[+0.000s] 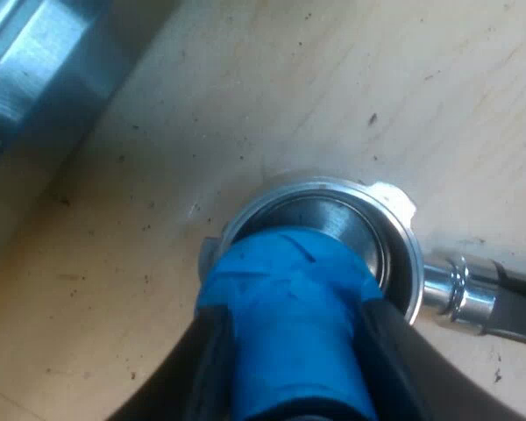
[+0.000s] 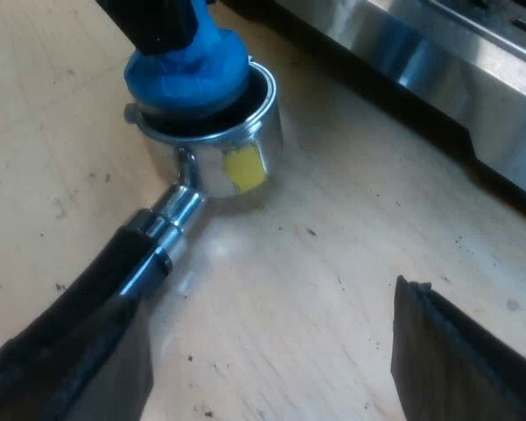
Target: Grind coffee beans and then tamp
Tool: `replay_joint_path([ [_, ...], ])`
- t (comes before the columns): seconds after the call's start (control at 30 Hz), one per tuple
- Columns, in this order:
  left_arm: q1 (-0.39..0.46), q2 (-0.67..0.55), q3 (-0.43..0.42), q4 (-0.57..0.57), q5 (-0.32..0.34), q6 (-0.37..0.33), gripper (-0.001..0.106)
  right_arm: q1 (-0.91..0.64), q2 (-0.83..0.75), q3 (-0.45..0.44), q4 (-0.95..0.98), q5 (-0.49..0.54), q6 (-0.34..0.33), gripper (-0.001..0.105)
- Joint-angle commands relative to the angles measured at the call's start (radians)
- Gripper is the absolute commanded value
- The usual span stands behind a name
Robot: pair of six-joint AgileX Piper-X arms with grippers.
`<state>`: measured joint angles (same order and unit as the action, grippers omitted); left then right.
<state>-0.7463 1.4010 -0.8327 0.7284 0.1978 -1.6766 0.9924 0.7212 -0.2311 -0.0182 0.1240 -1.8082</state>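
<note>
The blue tamper stands in the basket of the metal holder, and my left gripper is shut on it with a black finger on each side. The holder lies on the wooden table with its dark handle pointing away from the basket. In the right wrist view the tamper sits tilted in the holder, which bears a yellow mark, with the left gripper above it. My right gripper is open, its fingers far apart, one of them close beside the handle.
The espresso machine's steel body stands close behind the holder, and an edge of it is near the tamper. The wooden table carries scattered coffee specks.
</note>
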Motion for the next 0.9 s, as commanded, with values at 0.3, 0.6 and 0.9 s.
replay_joint_path([
  [0.3,-0.003,0.007,0.012,0.009,0.001,-0.008,0.000,0.000,0.000,0.001,-0.007,-0.009,-0.005,0.061],
  [0.6,-0.003,-0.164,0.012,0.022,-0.027,-0.008,0.000,0.000,0.000,0.001,-0.061,-0.009,-0.005,0.061],
  [0.9,-0.003,-0.250,-0.038,0.090,-0.013,-0.008,0.000,0.000,-0.005,0.001,-0.118,-0.018,-0.005,0.072],
])
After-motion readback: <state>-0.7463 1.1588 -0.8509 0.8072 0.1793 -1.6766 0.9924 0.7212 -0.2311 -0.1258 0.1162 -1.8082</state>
